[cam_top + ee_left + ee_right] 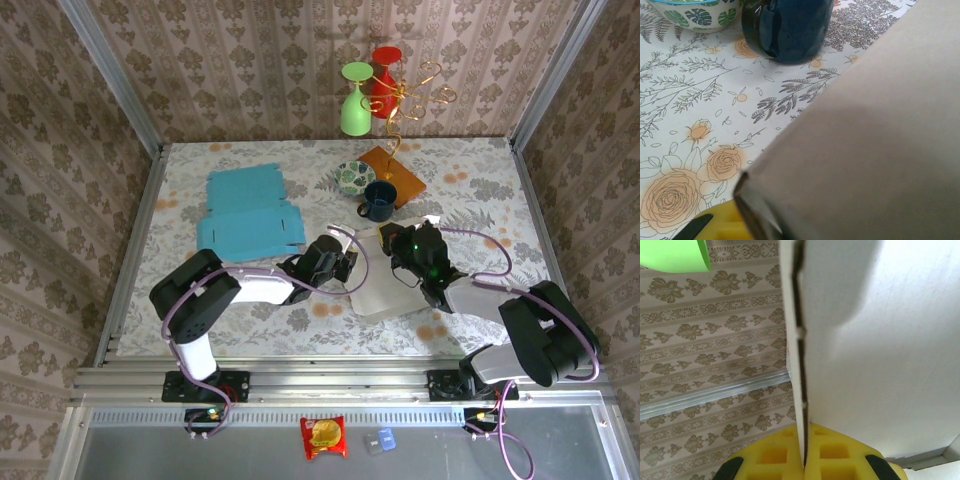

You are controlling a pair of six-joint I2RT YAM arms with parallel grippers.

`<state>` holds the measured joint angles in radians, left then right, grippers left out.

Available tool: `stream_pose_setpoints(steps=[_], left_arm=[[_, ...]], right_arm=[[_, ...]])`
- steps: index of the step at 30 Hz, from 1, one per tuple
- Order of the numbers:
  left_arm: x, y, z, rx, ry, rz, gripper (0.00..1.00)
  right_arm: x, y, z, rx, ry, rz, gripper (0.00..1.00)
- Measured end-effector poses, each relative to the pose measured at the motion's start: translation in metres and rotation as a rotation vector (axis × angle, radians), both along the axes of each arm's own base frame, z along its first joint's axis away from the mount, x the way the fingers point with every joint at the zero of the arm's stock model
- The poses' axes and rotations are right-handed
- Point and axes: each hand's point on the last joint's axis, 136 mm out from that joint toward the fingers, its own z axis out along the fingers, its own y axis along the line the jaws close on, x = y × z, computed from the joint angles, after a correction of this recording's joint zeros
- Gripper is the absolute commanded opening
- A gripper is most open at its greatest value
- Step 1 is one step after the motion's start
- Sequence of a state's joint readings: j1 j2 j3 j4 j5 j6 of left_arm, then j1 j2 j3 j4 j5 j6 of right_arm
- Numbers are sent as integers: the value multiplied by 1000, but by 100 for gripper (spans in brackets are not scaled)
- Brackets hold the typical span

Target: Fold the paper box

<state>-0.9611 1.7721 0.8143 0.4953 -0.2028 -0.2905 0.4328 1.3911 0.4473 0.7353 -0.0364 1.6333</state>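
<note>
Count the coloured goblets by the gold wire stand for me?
2. A green goblet, upside down, hangs left of the gold wire stand; a red goblet sits just behind it, to its right.

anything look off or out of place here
Nothing spilled or torn. The white paper box lies skewed to the table edge, one panel pinched in the shut right end effector. Odder: a red snack packet lies off the table, on the grey ledge in front.
</note>
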Motion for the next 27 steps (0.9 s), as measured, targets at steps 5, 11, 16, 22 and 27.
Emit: stream_pose_setpoints(steps=[5, 11, 16, 22, 27], left_arm=[[-4, -2, 0, -1, 1, 17, 37], [-17, -2, 1, -3, 4, 10, 45], [-34, 5, 6, -29, 7, -21, 59], [-51, 11, 6, -55, 18, -83, 71], [-58, 14, 22, -96, 5, -107, 70]], right_arm=[[0, 1, 0, -2, -1, -2, 0], [-2, 4, -2, -7, 6, 3, 0], [-2, 3, -4, -12, 10, -2, 0], [-4, 1, -3, -18, 14, -12, 0], [-4, 0, -3, -22, 19, -15, 0]])
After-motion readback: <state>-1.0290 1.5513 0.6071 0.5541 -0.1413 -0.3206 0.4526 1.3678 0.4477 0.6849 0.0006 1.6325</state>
